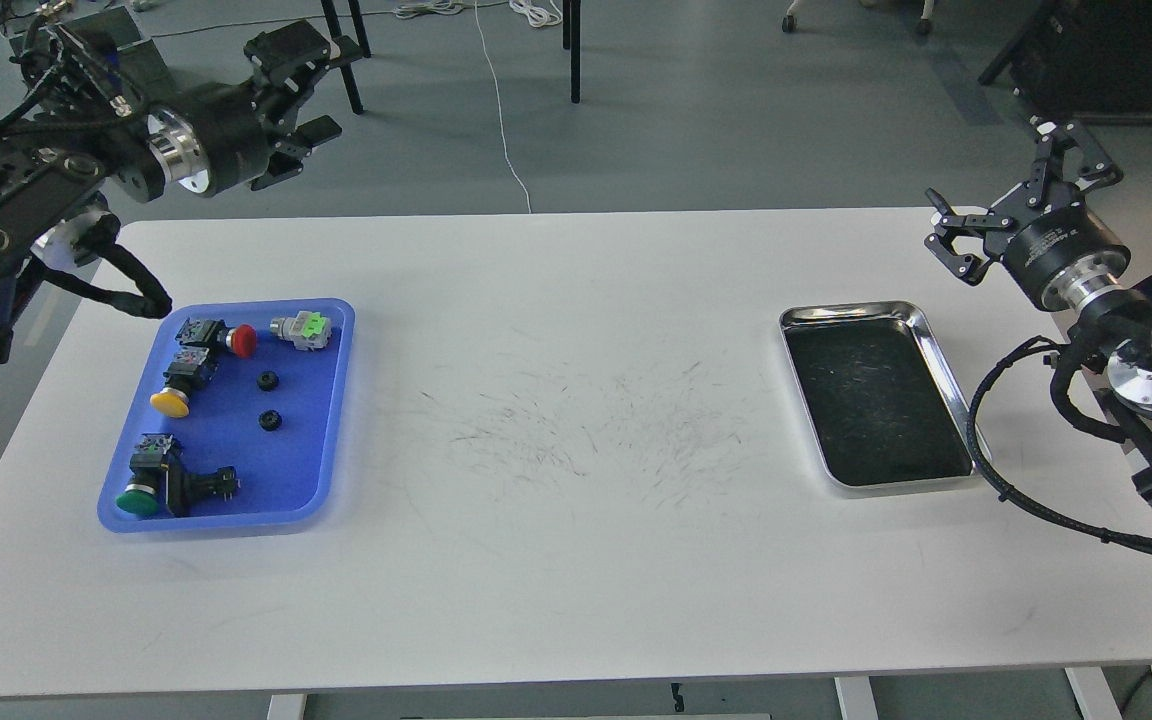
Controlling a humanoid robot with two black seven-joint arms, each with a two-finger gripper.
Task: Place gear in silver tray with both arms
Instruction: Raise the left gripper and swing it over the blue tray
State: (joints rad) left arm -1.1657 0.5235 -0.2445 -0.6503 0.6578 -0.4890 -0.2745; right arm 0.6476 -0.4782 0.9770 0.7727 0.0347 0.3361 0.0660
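Two small black gears lie in the blue tray (pixel 321 480) at the left: one (pixel 267 380) nearer the back, one (pixel 270 420) just in front of it. The silver tray (pixel 946 380) stands at the right with a bare dark floor. My left gripper (pixel 311 85) is open and empty, raised well above and behind the blue tray, beyond the table's far edge. My right gripper (pixel 1011 205) is open and empty, behind and to the right of the silver tray, above the table's far right corner.
The blue tray also holds a red push-button (pixel 242 340), a yellow one (pixel 169 402), a green one (pixel 139 500) and a grey connector with a green top (pixel 303 328). Chair legs (pixel 341 55) and a grey box (pixel 86 60) stand on the floor behind the table.
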